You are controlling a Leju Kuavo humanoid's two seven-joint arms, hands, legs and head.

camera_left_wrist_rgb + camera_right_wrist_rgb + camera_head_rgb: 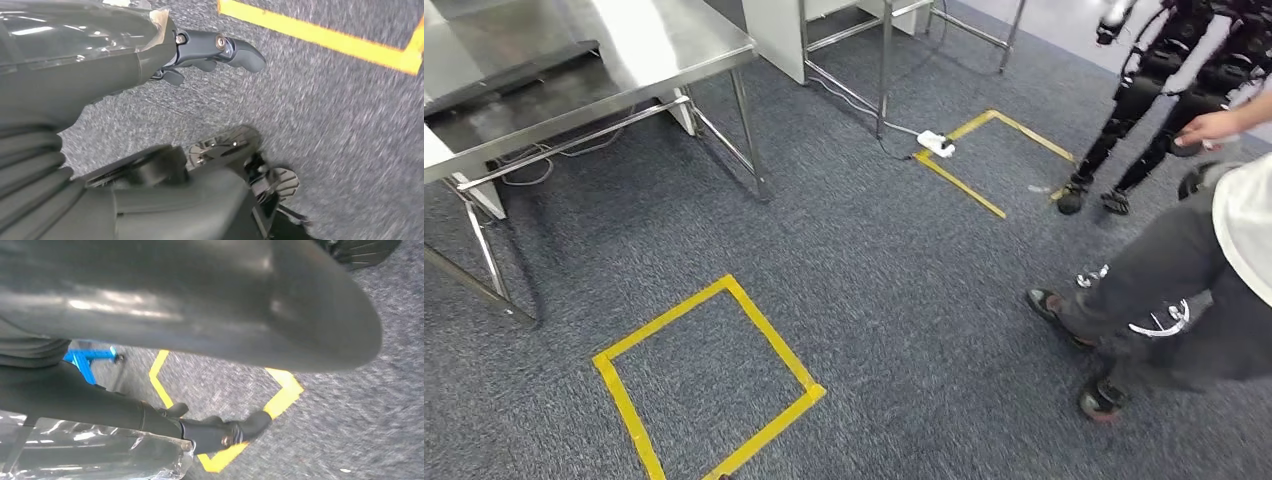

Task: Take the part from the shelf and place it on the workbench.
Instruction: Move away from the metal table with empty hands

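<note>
A steel workbench (674, 40) stands at the upper left of the head view, with a flat dark piece (514, 75) lying on its top. My left hand (200, 50) hangs over the grey carpet in the left wrist view, dark fingers stretched out and nothing in them. In the right wrist view my right hand (215, 432) also hangs above the carpet, fingers extended and holding nothing. Clear plastic film wraps both wrists.
A yellow tape square (709, 380) marks the carpet just ahead, and a second one (994, 160) lies farther off beside a white power strip (936, 143). A person (1184, 280) stands at the right. Another dark robot's legs (1144, 110) stand behind. A blue frame (85, 360) stands nearby.
</note>
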